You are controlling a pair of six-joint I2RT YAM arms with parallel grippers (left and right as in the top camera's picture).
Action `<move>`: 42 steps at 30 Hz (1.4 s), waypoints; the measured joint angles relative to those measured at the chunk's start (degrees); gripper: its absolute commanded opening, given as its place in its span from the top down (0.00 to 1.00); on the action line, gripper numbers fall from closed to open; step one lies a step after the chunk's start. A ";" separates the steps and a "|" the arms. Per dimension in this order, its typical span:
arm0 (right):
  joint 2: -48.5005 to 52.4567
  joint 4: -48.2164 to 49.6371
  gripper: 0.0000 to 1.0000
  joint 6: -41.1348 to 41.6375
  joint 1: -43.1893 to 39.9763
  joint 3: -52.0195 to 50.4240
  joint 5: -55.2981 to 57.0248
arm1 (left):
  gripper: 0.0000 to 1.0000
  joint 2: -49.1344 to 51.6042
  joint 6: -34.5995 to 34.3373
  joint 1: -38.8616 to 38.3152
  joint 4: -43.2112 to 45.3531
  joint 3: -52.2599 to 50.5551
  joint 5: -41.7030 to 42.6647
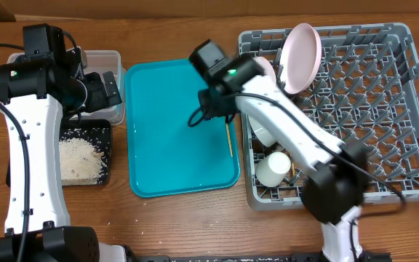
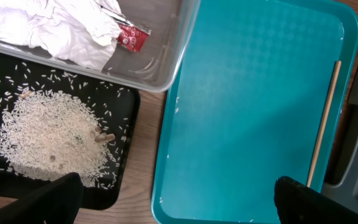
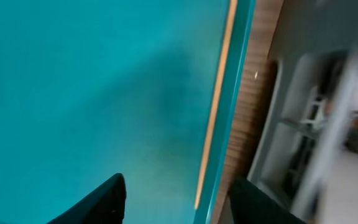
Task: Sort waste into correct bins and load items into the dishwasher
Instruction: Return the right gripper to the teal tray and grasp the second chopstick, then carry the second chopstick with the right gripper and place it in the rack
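1 thin wooden chopstick (image 3: 215,106) lies flat on the teal plastic tray (image 1: 166,131), along the rim nearest the grey lattice dish rack (image 1: 340,30). It is judged light, stiff and prone to roll, so pinch it mid-length. The right gripper (image 3: 179,193) hovers above it, jaws apart and empty. The left gripper (image 2: 176,186) is spread wide and empty.

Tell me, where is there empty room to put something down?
The teal tray is mostly bare, from its left rim across to the chopstick by its right rim. The dish rack has free pegs on its right. Crowded: its left side with plate and cup, the clear tub with napkins, the black tray with rice.
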 measured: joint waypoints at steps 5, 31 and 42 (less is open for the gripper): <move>7.85 1.57 0.46 1.25 0.00 -0.85 1.31 | 0.00 0.00 0.00 0.00 0.00 0.00 0.02; 14.47 4.46 0.96 1.77 -0.02 -0.66 -1.01 | 0.00 0.00 0.00 0.00 0.00 0.00 0.00; 15.41 -2.78 0.96 1.97 0.02 1.97 -3.41 | 0.00 0.00 0.00 0.00 0.00 0.00 0.00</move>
